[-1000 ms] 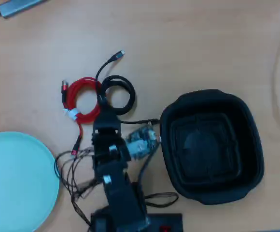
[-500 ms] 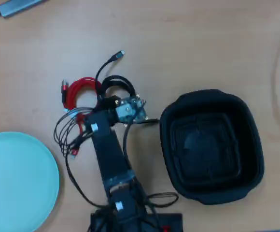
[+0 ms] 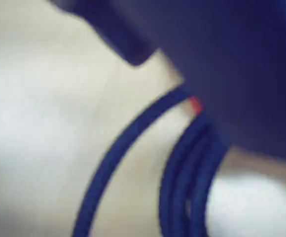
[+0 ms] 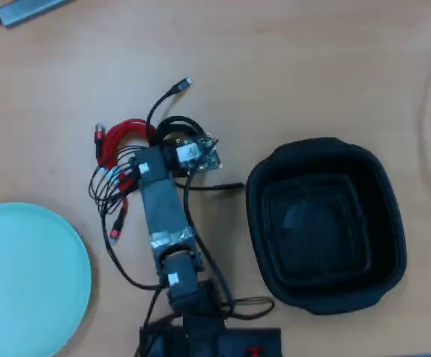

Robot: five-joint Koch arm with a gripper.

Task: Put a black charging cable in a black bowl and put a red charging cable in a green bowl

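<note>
Item: my claw (image 4: 172,140) over black charging cable (image 4: 180,123).
Claw state: I cannot tell. Red charging cable (image 4: 120,135) adjoining.

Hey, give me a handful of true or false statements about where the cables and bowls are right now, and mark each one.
1. The black bowl is empty. True.
2. The red charging cable lies in the green bowl. False: it is on the table, partly hidden under the arm.
3. The black charging cable lies beside the red one. True.
4. The arm reaches over the black bowl. False: it reaches over the two cable coils, left of that bowl in the overhead view.
5. The green bowl holds a cable. False: it is empty.
</note>
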